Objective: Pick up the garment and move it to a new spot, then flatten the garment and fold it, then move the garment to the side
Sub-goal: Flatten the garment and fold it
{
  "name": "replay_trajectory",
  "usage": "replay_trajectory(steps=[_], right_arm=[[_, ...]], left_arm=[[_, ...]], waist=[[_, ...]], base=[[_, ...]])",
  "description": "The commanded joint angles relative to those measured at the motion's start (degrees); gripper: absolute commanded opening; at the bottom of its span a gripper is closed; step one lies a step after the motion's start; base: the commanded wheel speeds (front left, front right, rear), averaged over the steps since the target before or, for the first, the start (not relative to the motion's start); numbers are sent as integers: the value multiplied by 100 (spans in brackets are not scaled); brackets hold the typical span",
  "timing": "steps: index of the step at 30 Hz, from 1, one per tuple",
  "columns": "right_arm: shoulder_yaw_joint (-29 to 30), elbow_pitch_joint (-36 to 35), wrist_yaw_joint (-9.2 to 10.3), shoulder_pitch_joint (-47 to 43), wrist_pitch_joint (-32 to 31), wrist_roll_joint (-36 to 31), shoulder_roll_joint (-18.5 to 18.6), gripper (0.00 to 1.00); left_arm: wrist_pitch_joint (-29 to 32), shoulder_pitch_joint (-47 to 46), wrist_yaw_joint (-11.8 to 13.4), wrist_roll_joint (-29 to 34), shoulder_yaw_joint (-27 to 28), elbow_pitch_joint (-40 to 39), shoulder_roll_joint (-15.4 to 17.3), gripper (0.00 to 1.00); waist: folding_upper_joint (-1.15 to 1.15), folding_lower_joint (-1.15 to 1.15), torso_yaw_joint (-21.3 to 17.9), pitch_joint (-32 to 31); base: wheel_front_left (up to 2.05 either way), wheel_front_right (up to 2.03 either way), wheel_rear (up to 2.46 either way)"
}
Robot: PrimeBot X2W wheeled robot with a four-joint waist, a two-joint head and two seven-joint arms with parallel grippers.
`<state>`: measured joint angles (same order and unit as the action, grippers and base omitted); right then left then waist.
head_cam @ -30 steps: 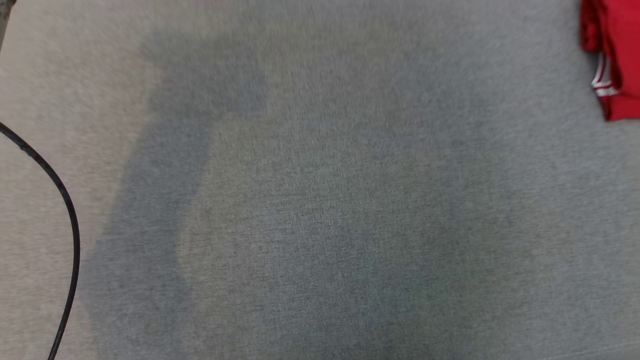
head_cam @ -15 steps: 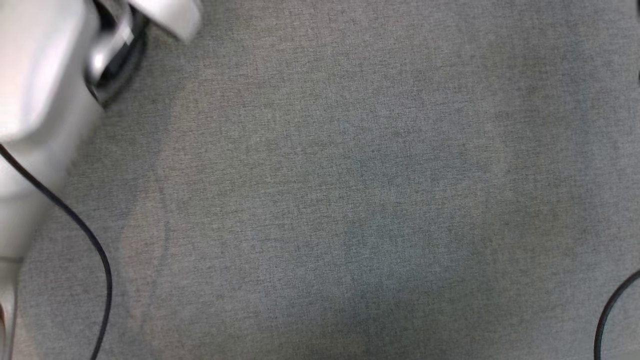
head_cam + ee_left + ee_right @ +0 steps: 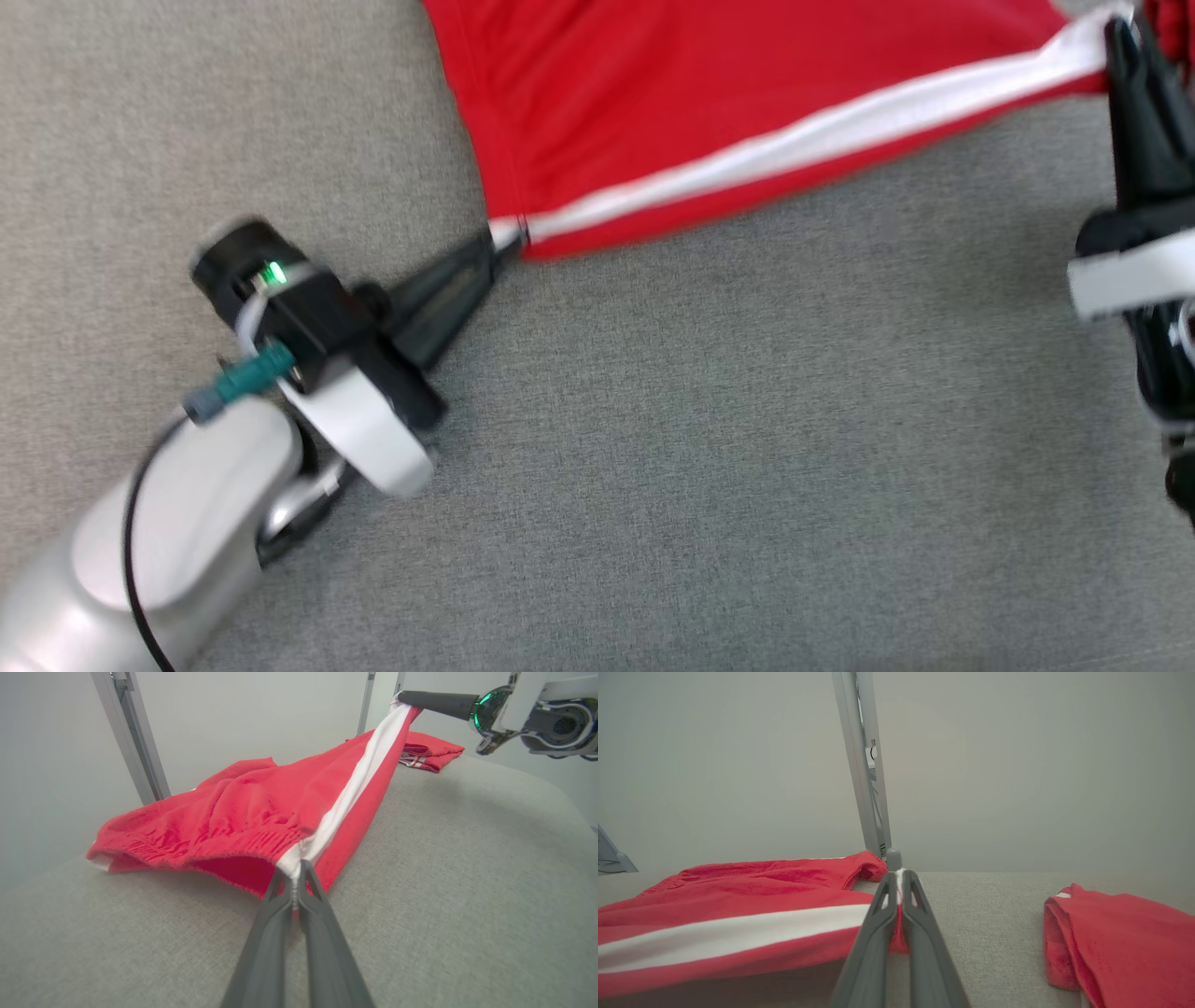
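Note:
A red garment (image 3: 672, 103) with a white side stripe is stretched across the grey surface, its near edge lifted. My left gripper (image 3: 504, 240) is shut on its waistband corner at the stripe's end, as the left wrist view shows (image 3: 295, 877) with the garment (image 3: 243, 812) spreading away behind. My right gripper (image 3: 1116, 37) is shut on the stripe's other end at the upper right; the right wrist view shows its tips (image 3: 899, 877) pinching the white-striped hem of the garment (image 3: 738, 905).
A second folded red garment (image 3: 1115, 933) lies to the right on the grey padded surface (image 3: 709, 448), also seen far off (image 3: 432, 751). A metal frame post (image 3: 864, 765) stands behind the surface against a pale wall.
The head view has swung: earlier it showed bare grey surface and a cable, then a forearm. Now the red garment and both grippers holding it are in view.

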<state>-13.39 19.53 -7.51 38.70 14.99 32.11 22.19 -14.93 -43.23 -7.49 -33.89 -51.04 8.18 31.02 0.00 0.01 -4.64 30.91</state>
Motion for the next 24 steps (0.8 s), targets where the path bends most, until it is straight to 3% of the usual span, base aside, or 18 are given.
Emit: replay_trajectory(steps=[1,17,24], right_arm=[[32,-50,3,-128,29,22,33,0],[688,-936,6,-3120,30,-297,129,0],[1081,-1521,12,-4165,31,-281,174,0]], left_arm=[[-31,105,6,43,11,-8,-7,0],[-26,2663,84,871,671,-44,-395,0],[-26,3466,186,1079,819,-318,-301,0]], waist=[[0,-1,-8,-187],[0,-1,123,-1760],[0,-1,292,-2006]], base=[[0,0,0],[0,0,0],[0,0,0]])
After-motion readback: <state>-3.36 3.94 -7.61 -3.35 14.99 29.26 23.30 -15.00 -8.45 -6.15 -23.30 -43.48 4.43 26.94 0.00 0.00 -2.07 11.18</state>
